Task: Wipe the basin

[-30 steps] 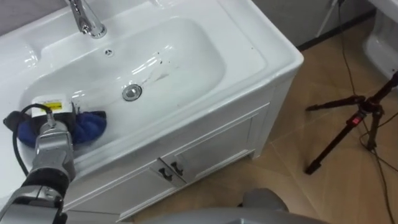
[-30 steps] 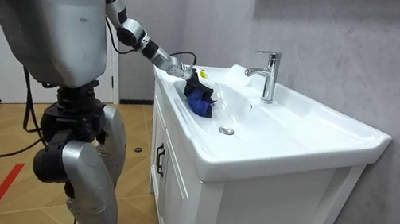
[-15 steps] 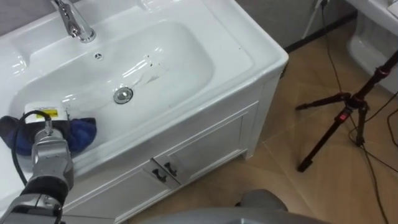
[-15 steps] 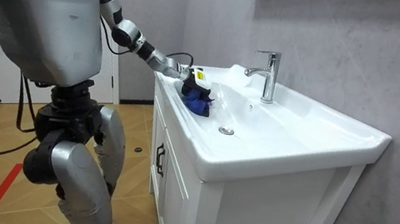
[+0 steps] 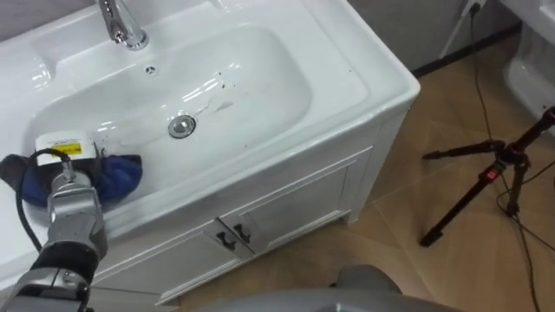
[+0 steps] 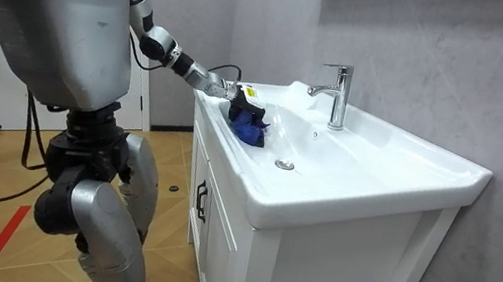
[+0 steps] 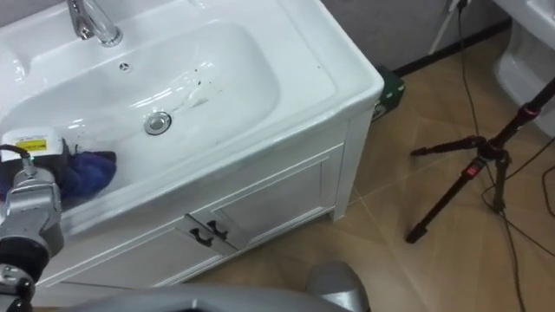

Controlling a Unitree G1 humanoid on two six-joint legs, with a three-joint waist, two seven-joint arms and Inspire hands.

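Note:
The white basin (image 5: 260,69) is set in a vanity top, with a chrome tap (image 5: 121,22) at the back and a drain (image 5: 181,126) in the middle. Thin dark marks (image 5: 227,87) lie on the bowl to the right of the drain. My left hand (image 5: 61,149) reaches over the front rim at the bowl's left end. It is shut on a bunched blue cloth (image 5: 117,173) that rests against the bowl's left slope. In the room view the left hand (image 6: 227,88) is above the far end of the basin, with the blue cloth (image 6: 249,125) under it.
The vanity has white cabinet doors with dark handles (image 5: 232,241) right in front of me. A black tripod (image 5: 490,173) with cables stands on the wooden floor to the right. A white fixture (image 5: 531,69) is at the far right edge.
The eye view swung slightly to the right and back. My left hand and the cloth drew slightly towards the basin's left end and stay there.

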